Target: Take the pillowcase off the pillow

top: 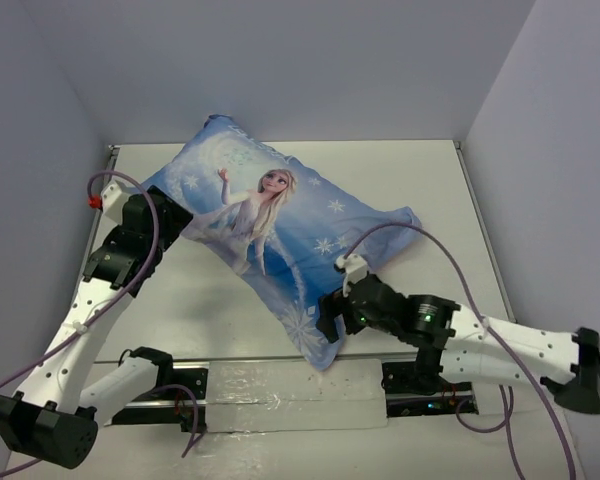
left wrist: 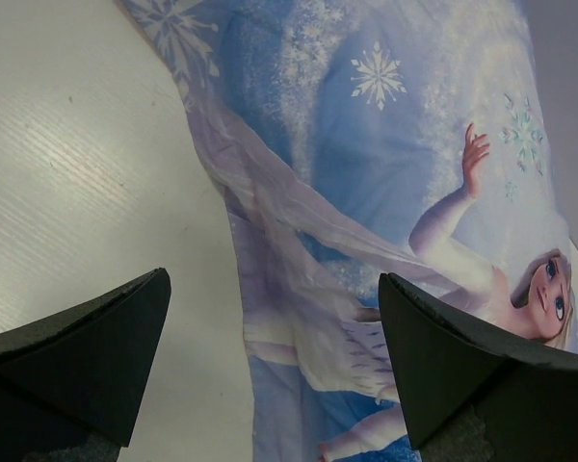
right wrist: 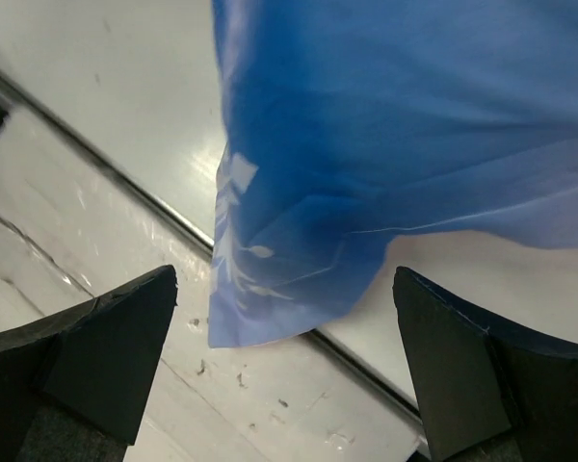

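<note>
The blue pillowcase (top: pixel 280 240) with the Elsa figure and white snowflakes lies diagonally across the table, blue side up, plump. The white pillow is hidden inside it. My left gripper (top: pixel 177 226) is open at the case's left edge; in the left wrist view the jaws stand wide apart over that edge (left wrist: pixel 270 318). My right gripper (top: pixel 327 318) is open just above the case's near corner (top: pixel 320 355). In the right wrist view that blue corner (right wrist: pixel 270 289) hangs over the table's front edge between the spread fingers.
A metal rail (top: pixel 280 385) and a taped strip run along the near edge between the arm bases. Grey walls (top: pixel 540 130) close the table (top: pixel 400 180) on the left, back and right. Purple cables (top: pixel 420 240) loop over both arms.
</note>
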Controlling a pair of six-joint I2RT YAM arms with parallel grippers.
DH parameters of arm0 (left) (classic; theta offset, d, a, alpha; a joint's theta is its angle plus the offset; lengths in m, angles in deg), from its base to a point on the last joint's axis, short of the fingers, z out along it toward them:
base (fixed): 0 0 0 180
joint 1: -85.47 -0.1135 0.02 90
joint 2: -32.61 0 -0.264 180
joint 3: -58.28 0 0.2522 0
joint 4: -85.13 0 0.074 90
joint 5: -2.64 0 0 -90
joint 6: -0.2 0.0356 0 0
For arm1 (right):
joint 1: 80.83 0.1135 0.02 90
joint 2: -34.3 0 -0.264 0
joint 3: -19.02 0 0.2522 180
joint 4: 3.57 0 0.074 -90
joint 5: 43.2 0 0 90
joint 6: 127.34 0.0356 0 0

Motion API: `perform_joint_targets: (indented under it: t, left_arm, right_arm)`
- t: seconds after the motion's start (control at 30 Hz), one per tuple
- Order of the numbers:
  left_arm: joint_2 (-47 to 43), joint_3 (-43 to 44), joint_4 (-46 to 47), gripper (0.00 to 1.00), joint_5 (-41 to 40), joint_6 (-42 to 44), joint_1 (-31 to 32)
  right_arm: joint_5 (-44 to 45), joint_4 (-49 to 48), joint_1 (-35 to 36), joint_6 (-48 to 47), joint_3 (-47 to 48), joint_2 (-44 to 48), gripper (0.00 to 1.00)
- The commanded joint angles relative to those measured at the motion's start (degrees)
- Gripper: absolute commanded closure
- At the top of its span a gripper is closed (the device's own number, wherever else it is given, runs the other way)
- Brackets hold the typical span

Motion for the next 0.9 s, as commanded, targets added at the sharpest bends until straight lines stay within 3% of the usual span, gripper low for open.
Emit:
perform_joint_targets:
  t: [0.0, 0.17, 0.33, 0.43, 0.47, 0.57, 0.77, 0.87]
  left_arm:
    - [0.0, 1.1, 0.6, 0.01, -1.4, -1.5, 0.2]
    - [0.1, -0.1, 0.8, 0.01, -0.8, -1.8, 0.2]
    - [-0.3, -0.5, 0.5, 0.01, -1.3, -1.8, 0.2]
    - [-0.5, -0.4, -0.6, 0.01, -1.3, -1.9, 0.2]
    - [-0.7, -0.8, -0.5, 0.01, -1.3, -1.9, 0.2]
    - [-1.5, -1.8, -0.5, 0.01, -1.4, -2.5, 0.1]
    - [-3.3, -4.3, 2.2, 0.01, 0.1, -3.0, 0.1]
    - [-3.5, -5.9, 5.1, 0.01, 1.1, -3.4, 0.1]
  right_arm:
    - [6.5, -3.6, 6.8, 5.7, 1.0, -7.0, 0.0]
    - [5.3, -14.1, 8.8, 11.8, -2.0, -16.5, 0.0]
    - [10.1, -12.8, 8.7, 10.8, 1.8, -25.5, 0.0]
    - [15.8, -13.0, 8.6, 9.9, 4.1, -30.6, 0.14]
    - [19.1, -10.5, 8.7, 11.5, 6.1, -31.5, 0.42]
    - [27.8, -8.0, 8.4, 12.1, 10.5, -29.2, 1.0]
    - [29.2, -15.7, 5.8, 3.4, 19.4, -15.9, 1.0]
    - [23.9, -16.9, -0.9, 1.3, 24.7, -14.1, 1.0]
